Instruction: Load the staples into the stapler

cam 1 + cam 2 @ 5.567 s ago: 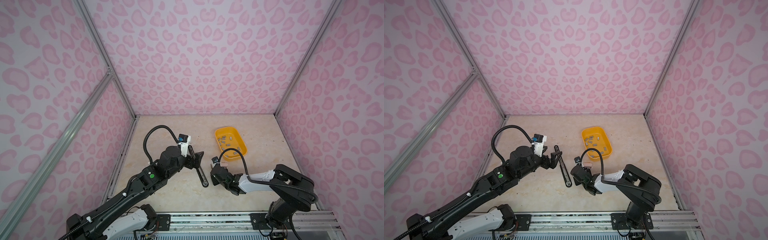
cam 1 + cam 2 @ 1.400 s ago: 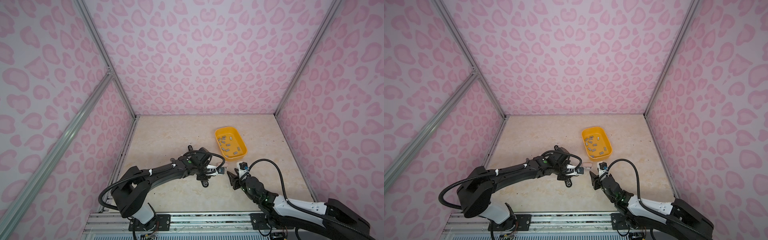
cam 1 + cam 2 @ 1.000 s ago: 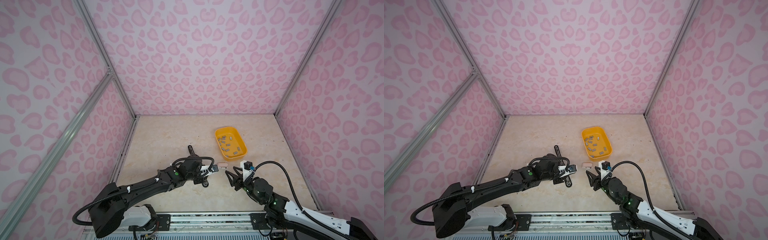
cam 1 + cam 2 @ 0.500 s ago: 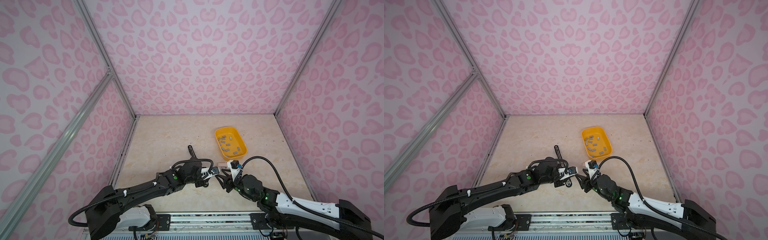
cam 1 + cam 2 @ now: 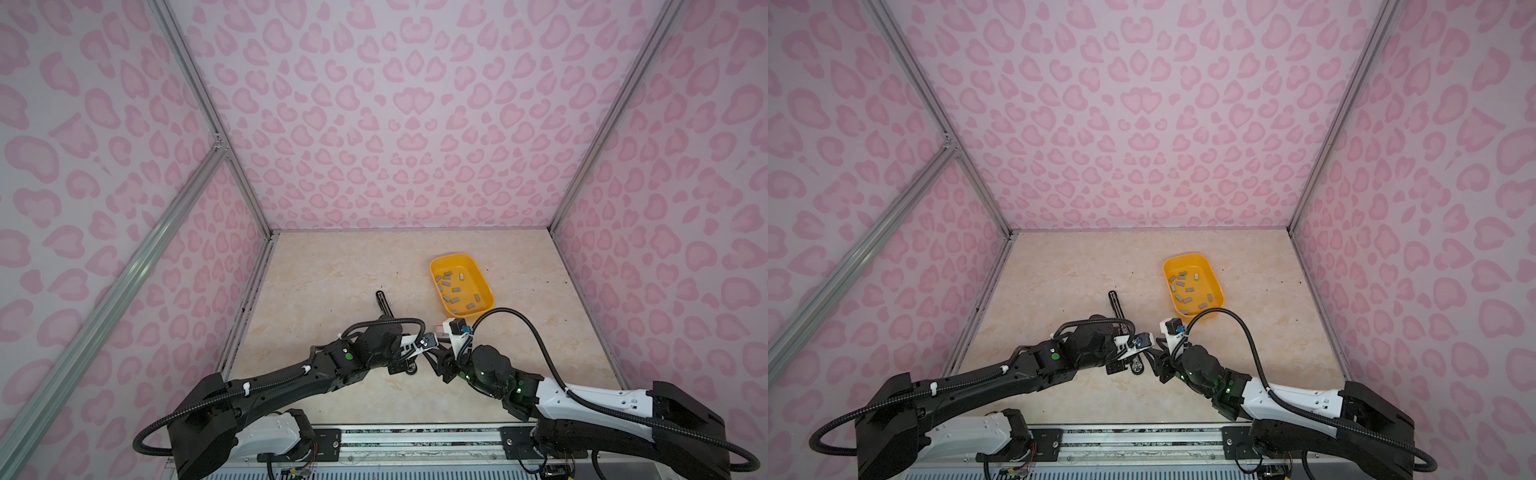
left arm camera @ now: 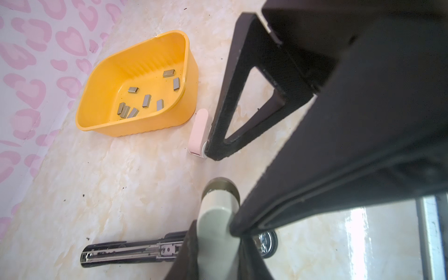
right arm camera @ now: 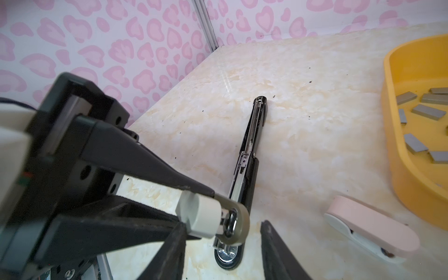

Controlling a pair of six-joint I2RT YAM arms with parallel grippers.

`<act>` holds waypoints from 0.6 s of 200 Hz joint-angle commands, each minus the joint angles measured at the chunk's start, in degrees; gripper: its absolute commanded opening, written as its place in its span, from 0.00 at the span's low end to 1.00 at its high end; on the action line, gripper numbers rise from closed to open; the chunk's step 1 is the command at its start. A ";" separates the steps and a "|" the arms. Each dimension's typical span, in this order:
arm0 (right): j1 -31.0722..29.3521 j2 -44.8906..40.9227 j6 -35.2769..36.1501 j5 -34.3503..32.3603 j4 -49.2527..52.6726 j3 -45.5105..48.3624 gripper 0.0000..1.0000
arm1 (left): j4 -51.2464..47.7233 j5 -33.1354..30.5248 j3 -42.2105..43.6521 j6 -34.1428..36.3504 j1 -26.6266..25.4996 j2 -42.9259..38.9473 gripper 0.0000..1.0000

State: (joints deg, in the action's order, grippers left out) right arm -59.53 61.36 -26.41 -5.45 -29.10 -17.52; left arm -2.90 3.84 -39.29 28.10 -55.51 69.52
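pink heart-patterned walls close in a pale marbled tabletop. low over its near middle the two arms meet tip to tip.

the left gripper is pressed together on a pale cylindrical piece with an olive-brown ring at its end; one finger lies above it and one below, and the ringed end sticks out past the fingertips. what the piece is cannot be told. the right gripper faces it from the right with its jaws spread. the ringed end sits between the two tips, close to one finger and clear of the other, and nothing is clamped there.

just beneath the ringed end lies the rounded near end of the black stapler. it is opened out flat on the tabletop, metal channel facing up, and it runs away from the grippers toward the far left; in both top views its far part shows beyond the left arm and its near end on the near side.

right of the grippers a small pink stapler stands upright on the tabletop, apart from both tools and just near of a yellow tray. the tray stands right of centre, farther back. the staples, short grey strips, lie loose and scattered on the tray floor, none of them in a gripper.
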 commanded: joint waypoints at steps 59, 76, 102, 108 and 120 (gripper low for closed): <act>2.09 -2.79 -3.56 -7.65 4.14 1.22 0.43 | 3.38 4.77 0.89 0.12 -0.39 -1.49 0.03; 2.10 -2.05 -3.26 -7.32 4.07 0.75 0.43 | 3.34 5.17 0.66 0.12 -0.38 -1.20 0.03; 2.14 -0.56 -3.03 -6.09 3.38 0.04 0.43 | 3.28 5.86 0.47 0.29 -0.39 -1.31 0.03; 2.20 -0.25 -3.03 -5.91 3.31 -0.17 0.43 | 3.18 5.81 0.36 0.38 -0.39 -1.31 0.03; 2.13 0.31 -3.11 -5.80 3.09 -0.23 0.43 | 3.13 5.52 0.40 0.29 -0.39 -1.31 0.03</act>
State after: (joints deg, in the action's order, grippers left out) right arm -57.32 60.73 -29.54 -11.53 -25.34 -17.37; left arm -1.23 8.36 -38.20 28.14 -55.88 68.29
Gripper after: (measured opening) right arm 0.430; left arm 0.233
